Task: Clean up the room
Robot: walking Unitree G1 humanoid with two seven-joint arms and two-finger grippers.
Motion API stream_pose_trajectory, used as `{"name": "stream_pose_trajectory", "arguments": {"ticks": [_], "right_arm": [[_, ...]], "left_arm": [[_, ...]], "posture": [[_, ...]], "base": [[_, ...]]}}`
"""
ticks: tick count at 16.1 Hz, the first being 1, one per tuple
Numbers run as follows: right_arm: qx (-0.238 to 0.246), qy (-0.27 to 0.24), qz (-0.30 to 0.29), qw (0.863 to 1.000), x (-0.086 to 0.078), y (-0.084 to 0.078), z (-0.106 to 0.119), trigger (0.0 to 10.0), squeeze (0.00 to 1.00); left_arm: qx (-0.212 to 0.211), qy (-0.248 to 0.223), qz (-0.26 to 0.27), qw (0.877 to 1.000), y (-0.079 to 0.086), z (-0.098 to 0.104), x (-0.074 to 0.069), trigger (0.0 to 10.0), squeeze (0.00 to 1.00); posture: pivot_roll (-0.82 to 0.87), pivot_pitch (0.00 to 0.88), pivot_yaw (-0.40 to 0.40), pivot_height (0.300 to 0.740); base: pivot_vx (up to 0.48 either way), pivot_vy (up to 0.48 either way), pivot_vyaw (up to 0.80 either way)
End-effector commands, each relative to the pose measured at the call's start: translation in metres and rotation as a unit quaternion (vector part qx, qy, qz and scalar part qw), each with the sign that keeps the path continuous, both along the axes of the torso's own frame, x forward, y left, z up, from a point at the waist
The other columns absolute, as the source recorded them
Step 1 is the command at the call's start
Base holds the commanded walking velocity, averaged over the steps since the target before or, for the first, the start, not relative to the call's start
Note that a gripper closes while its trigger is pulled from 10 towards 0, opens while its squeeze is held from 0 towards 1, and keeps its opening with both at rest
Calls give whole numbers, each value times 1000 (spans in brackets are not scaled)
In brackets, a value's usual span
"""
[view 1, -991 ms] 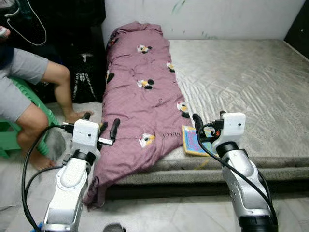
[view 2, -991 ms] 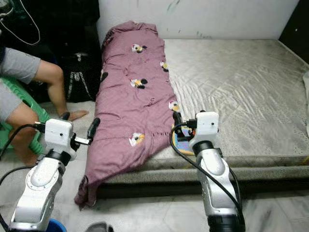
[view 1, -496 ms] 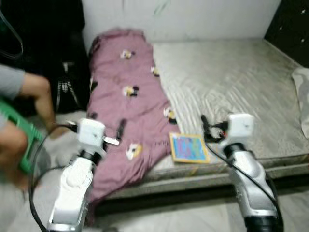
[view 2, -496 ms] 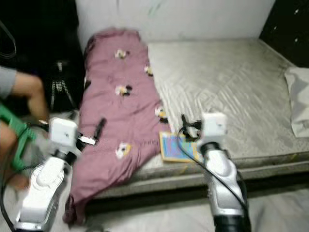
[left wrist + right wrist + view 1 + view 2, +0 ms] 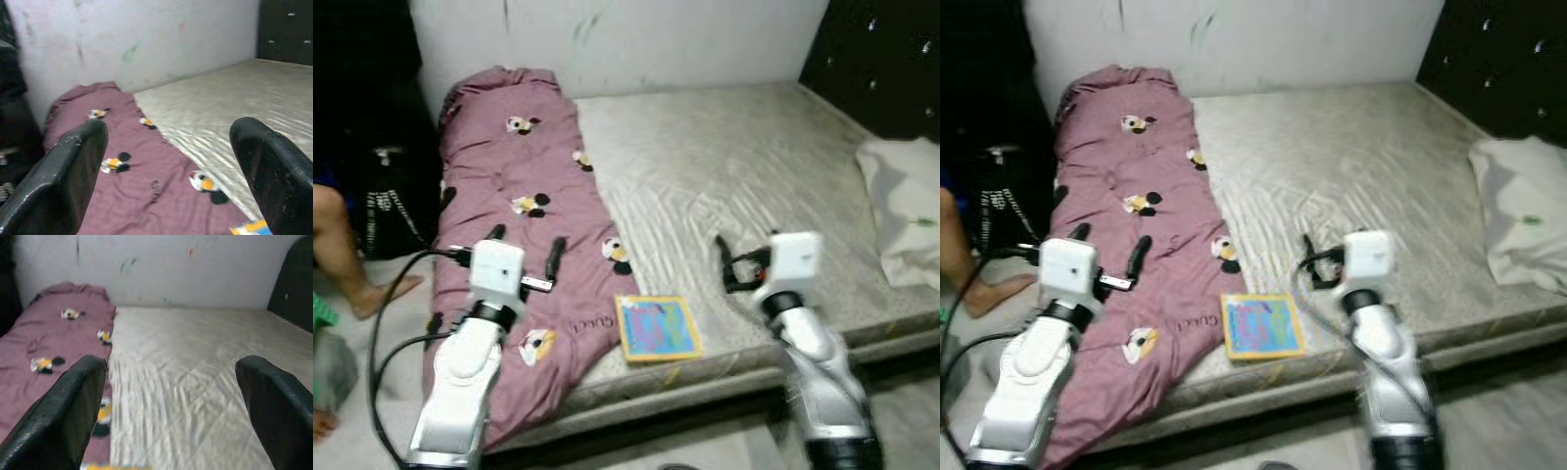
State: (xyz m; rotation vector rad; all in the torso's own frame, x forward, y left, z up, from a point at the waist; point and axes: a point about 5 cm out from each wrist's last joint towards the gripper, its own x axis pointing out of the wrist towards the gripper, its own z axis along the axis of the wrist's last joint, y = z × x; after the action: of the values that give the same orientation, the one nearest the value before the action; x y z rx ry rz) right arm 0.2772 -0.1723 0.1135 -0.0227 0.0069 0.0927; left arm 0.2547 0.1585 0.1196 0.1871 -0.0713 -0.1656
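Both arms are raised forward over the near edge of the bed point(image 5: 734, 186), with nothing in either gripper.

The left gripper point(image 5: 524, 257) hovers above the purple blanket point(image 5: 509, 176), fingers spread wide apart, its silver forearm angled up from the lower left. The right gripper point(image 5: 732, 264) is held over the bare grey mattress near the front edge, its fingers also spread, as the right wrist view shows; its forearm rises from the lower right. The blanket lies lengthwise along the left side of the bed, its lower end hanging over the edge. A colourful book point(image 5: 656, 328) lies flat at the front edge, touching the blanket's side, between the two grippers. A white pillow point(image 5: 899, 211) rests at the right side of the bed. A person's bare leg point(image 5: 342, 255) stands on the floor at the left, next to a black bag point(image 5: 386, 206).
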Motion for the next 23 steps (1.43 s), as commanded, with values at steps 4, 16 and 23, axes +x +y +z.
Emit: {"name": "stream_pose_trajectory", "arguments": {"ticks": [4, 16, 23], "right_arm": [[7, -13, 25, 1000, 4, 16, 7, 10000, 0], [14, -8, 22, 1000, 4, 17, 5, 10000, 0], [18, -8, 20, 1000, 5, 16, 5, 10000, 0]], "left_arm": [[17, 1, 24, 1000, 11, -1, -1, 10000, 0], [12, 4, 18, 1000, 9, -1, 1, 10000, 0], [5, 5, 13, 1000, 7, -1, 1, 10000, 0]], "posture": [[-2, 0, -55, 740], [-3, 0, -54, 740], [-4, 0, -55, 740]], "base": [[0, 0, 800], [0, -20, 385], [0, -317, 0]]}}
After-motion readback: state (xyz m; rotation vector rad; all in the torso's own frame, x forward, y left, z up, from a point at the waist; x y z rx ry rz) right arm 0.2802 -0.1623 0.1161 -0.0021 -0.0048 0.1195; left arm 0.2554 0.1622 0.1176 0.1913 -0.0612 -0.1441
